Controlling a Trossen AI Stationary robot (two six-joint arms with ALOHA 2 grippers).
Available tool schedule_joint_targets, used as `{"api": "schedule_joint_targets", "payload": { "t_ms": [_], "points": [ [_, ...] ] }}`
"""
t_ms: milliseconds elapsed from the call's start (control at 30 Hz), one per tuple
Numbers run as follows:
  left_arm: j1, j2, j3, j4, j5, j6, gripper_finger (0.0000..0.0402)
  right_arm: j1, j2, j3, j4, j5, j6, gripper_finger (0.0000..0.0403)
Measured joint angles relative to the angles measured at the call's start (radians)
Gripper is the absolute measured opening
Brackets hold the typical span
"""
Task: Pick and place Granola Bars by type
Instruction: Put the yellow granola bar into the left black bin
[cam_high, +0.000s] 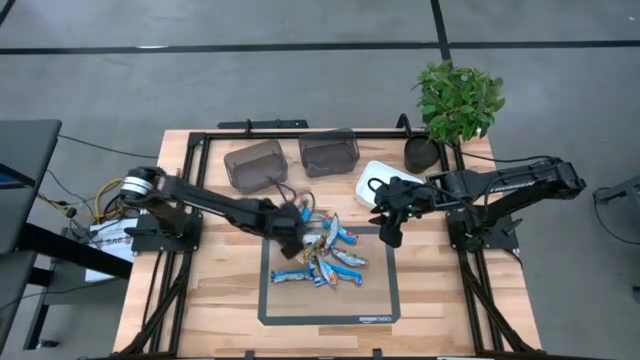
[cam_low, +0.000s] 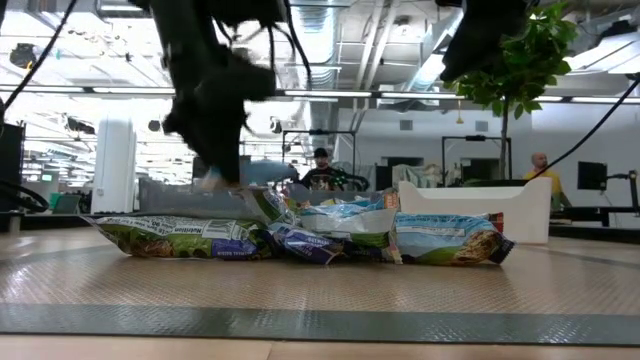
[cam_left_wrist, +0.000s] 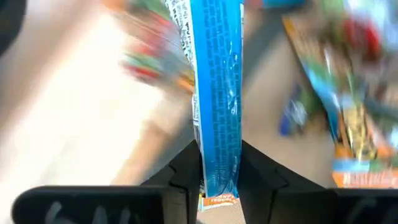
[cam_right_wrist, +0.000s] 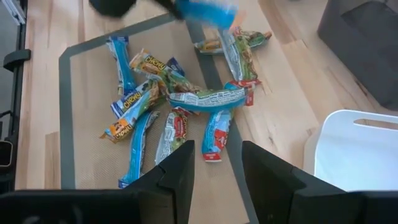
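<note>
Several granola bars (cam_high: 325, 260) lie heaped on a tan mat, also in the right wrist view (cam_right_wrist: 174, 106) and low view (cam_low: 320, 238); most wrappers are blue, with tan, orange or green parts. My left gripper (cam_high: 297, 232) is over the heap's far left side, shut on one blue bar (cam_left_wrist: 217, 81). My right gripper (cam_high: 390, 232) hovers open (cam_right_wrist: 217, 155) over the mat's right edge, beside the white tray, touching nothing. My left gripper pinches the blue bar between its two fingers (cam_left_wrist: 186, 177) close to one end (cam_left_wrist: 217, 177), and a short orange-tipped stub shows behind them. The fingers come from above, slanting down. The bar runs out lengthwise past the fingertips and shows above the heap (cam_right_wrist: 205, 9).
Two dark translucent bins (cam_high: 255, 165) (cam_high: 328, 152) stand at the table's far side. The white tray (cam_high: 385, 185) sits to their right, with a potted plant (cam_high: 455, 100) at the far right corner. The mat's dark border (cam_high: 270, 300) frames the heap. People show in the room beyond.
</note>
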Motion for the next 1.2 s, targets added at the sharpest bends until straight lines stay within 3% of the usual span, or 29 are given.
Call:
{"api": "schedule_joint_targets", "payload": {
  "t_ms": [200,400,533,800,967,1200],
  "points": [
    [0.067,-0.203,0.000,-0.129,-0.196,-0.139,0.0073,-0.010,0.000,0.000,0.103,0.055,0.000,0.0124],
    [0.200,-0.340,0.001,-0.217,-0.301,-0.192,0.0073,-0.030,0.000,0.000,0.228,0.230,-0.014,0.0124],
    [0.306,-0.363,0.001,-0.283,-0.301,-0.181,0.0073,-0.053,0.000,0.000,0.275,0.302,-0.045,0.0124],
    [0.499,-0.321,0.001,-0.289,-0.271,-0.051,0.0073,-0.088,0.000,0.000,0.317,0.302,-0.053,0.0124],
    [0.582,-0.275,0.001,-0.256,-0.155,0.017,0.0074,-0.088,0.000,0.000,0.338,0.302,-0.053,0.0124],
    [0.610,-0.195,0.001,-0.233,-0.067,0.105,0.0141,-0.087,0.000,0.000,0.343,0.300,-0.053,0.0124]
  ]
}}
